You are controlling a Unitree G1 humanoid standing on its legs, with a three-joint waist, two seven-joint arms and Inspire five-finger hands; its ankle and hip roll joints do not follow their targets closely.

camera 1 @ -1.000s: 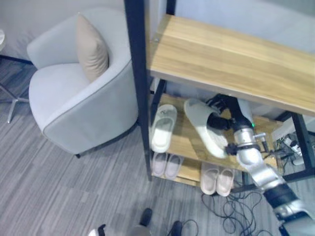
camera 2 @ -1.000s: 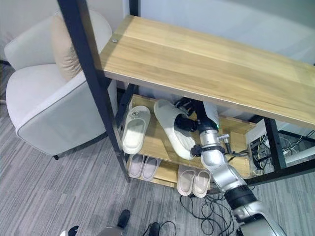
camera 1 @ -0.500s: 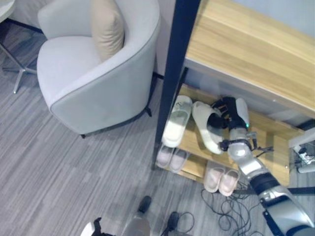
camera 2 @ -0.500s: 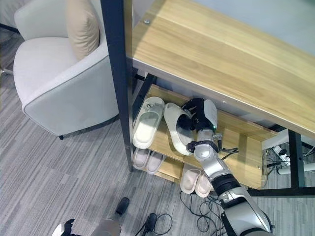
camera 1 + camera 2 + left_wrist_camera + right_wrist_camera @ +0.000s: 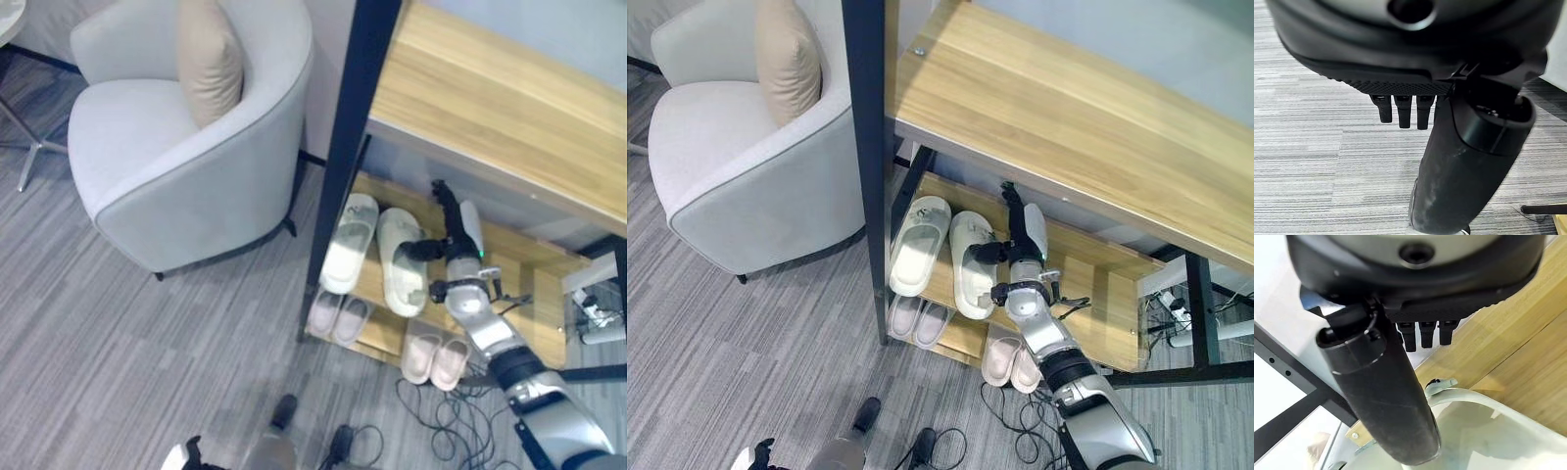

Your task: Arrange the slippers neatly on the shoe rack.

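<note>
Two pale, smooth moulded slippers lie side by side on the middle wooden shelf of the black-framed shoe rack [image 5: 1117, 313]: the left slipper [image 5: 918, 245] and the right slipper [image 5: 972, 262], soles down, toes toward the wall. My right hand [image 5: 1024, 235] reaches under the broad light-wood top board [image 5: 1068, 117], fingers straight, thumb stretched toward the right slipper's edge. Below, two small pinkish pairs [image 5: 1012, 358] sit on the bottom shelf. My left hand [image 5: 1449, 161] hangs over the striped grey carpet [image 5: 1312, 147], fingers relaxed. A rounded grey fabric armchair [image 5: 745, 166] holds a beige cushion [image 5: 789, 59].
</note>
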